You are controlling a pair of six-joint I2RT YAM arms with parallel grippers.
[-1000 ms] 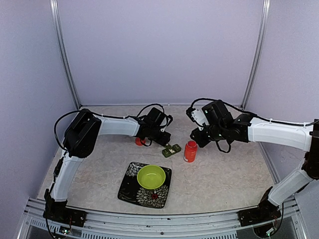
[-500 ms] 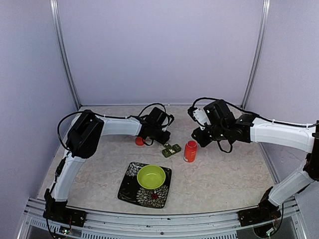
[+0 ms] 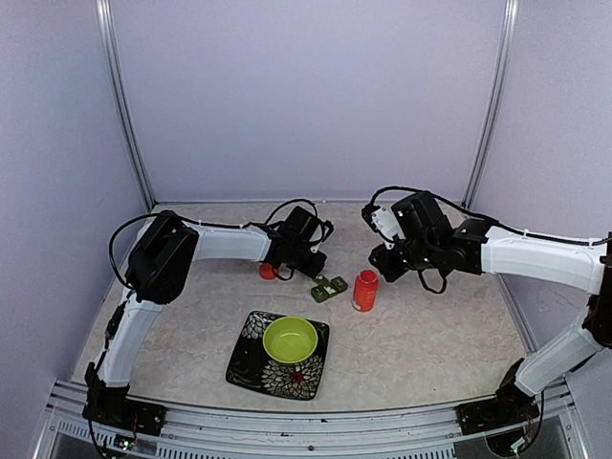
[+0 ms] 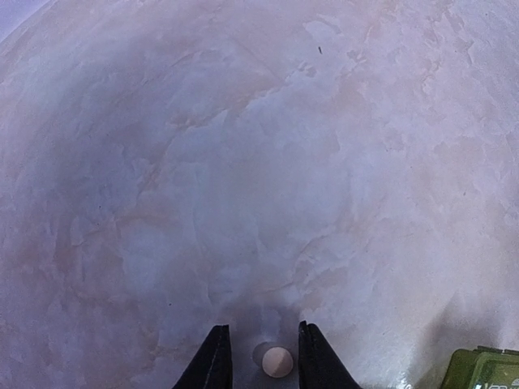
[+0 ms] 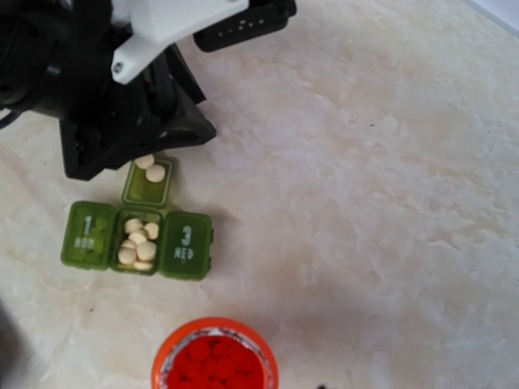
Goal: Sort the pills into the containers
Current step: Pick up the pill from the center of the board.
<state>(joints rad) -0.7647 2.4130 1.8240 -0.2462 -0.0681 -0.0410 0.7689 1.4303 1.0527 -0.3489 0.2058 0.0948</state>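
One pale pill (image 4: 277, 361) between narrowed jaws of left tool (image 4: 261, 340), contact possibly unmade; squeeze gently, lift straight, carry to mid-worktop pillbox (image 5: 185, 243) alongside. Right tool (image 3: 382, 263): held still above the worktop, cannot tell whether it holds anything.

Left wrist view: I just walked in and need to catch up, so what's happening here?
The left gripper straddles one pale pill on the table, jaws apart, not yet pinching it. Nearby, the green pillbox has its middle compartment open, holding pale pills. An open orange bottle of red pills stands beside it.
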